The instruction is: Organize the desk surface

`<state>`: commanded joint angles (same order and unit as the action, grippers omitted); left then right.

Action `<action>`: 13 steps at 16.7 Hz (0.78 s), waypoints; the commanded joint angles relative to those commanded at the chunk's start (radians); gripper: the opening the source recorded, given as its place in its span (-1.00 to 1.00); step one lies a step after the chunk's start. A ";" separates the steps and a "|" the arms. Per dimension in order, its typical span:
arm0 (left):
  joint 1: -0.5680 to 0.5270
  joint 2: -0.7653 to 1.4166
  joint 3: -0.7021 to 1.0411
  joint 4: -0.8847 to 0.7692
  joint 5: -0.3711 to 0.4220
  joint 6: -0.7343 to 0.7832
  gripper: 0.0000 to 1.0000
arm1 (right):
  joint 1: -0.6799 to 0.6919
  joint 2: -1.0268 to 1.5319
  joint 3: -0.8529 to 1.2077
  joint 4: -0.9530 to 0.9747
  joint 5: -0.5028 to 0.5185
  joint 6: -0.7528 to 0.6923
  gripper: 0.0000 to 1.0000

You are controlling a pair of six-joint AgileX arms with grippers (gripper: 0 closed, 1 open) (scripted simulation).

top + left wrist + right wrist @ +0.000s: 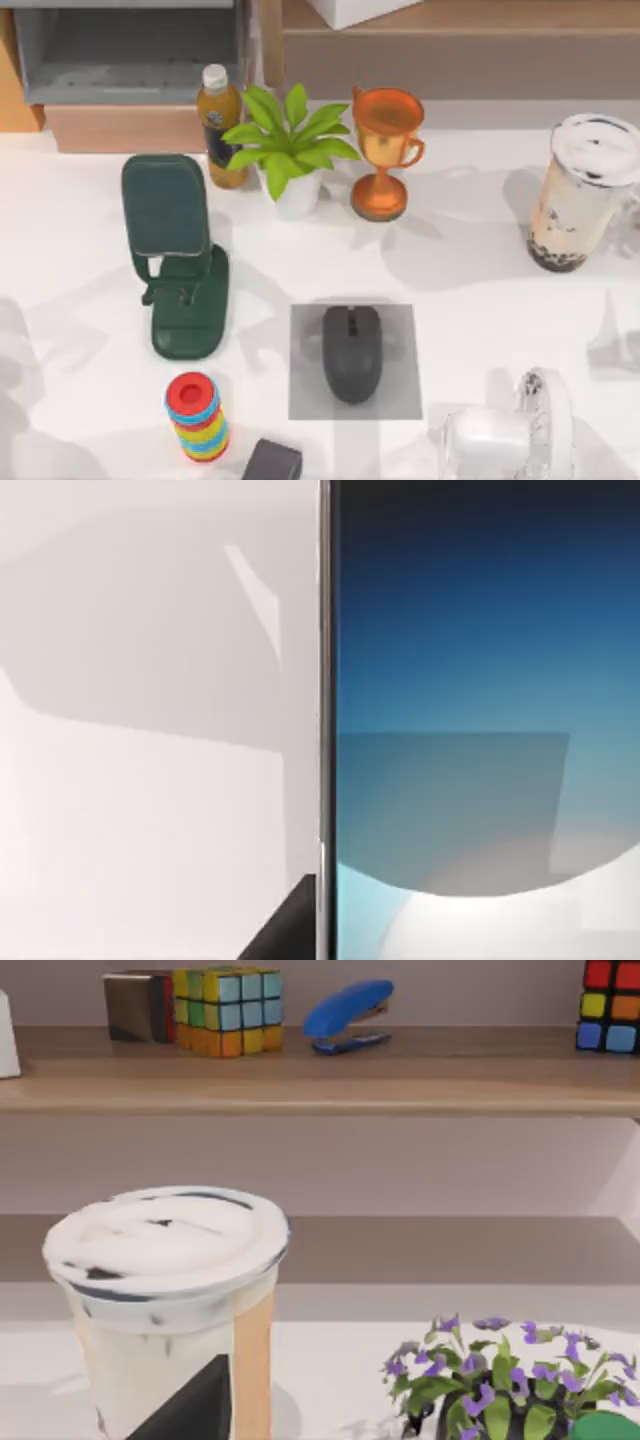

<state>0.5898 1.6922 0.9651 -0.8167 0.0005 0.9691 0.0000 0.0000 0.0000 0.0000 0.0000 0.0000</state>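
The desk surface (470, 290) is a broad white tabletop. On it stand a green phone stand (175, 260), a capped bottle (220, 120), a potted green plant (290, 150), an orange trophy (385, 150) and a bubble tea cup (580, 190). A dark mouse (352, 352) lies on a grey mat (400, 395). A stack of coloured rings (197, 415) stands near the front. In the left wrist view, a blue-screened phone (480, 680) stands very close beside a dark fingertip (290, 935). My right arm (500, 435) is at the front right, facing the cup (170, 1290).
Wooden shelving (450, 40) runs along the back and holds puzzle cubes (225, 1010) and a blue stapler (345, 1015). A purple-flowered plant (490, 1380) stands near the cup. A dark block (270, 462) sits at the front edge. A grey bin (130, 50) is at back left.
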 joint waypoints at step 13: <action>-0.834 -0.447 -0.136 0.498 -0.581 -0.907 -1.00 | 0.000 0.000 0.000 0.000 0.000 0.000 1.00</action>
<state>-0.2445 1.2456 0.8288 -0.3186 -0.5804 0.0623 0.0000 0.0000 0.0000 0.0000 0.0000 0.0000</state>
